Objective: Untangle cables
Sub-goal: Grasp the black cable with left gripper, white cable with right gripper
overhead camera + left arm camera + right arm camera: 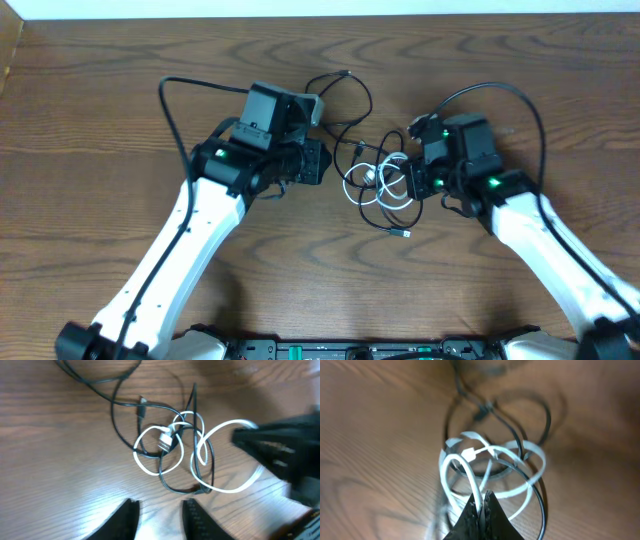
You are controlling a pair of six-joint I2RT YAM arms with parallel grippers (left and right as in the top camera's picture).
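Observation:
A tangle of thin cables lies at the table's middle: a white cable point(378, 190) looped several times and black cables point(352, 128) threaded through it, one running off to the back. In the left wrist view the white loops point(165, 450) and black cords point(120, 415) lie ahead of my left gripper point(159, 505), which is open and empty just short of them. My right gripper point(483, 496) is shut on a loop of the white cable point(492, 467) and holds it a little off the wood. In the overhead view the right gripper point(410, 183) sits at the tangle's right edge, the left gripper point(328, 162) at its left.
The table is brown wood point(100, 120). Thicker black robot cables arc over each arm, one at the left point(180, 90) and one at the right point(500, 95). The right gripper also shows blurred at the right in the left wrist view point(285, 450).

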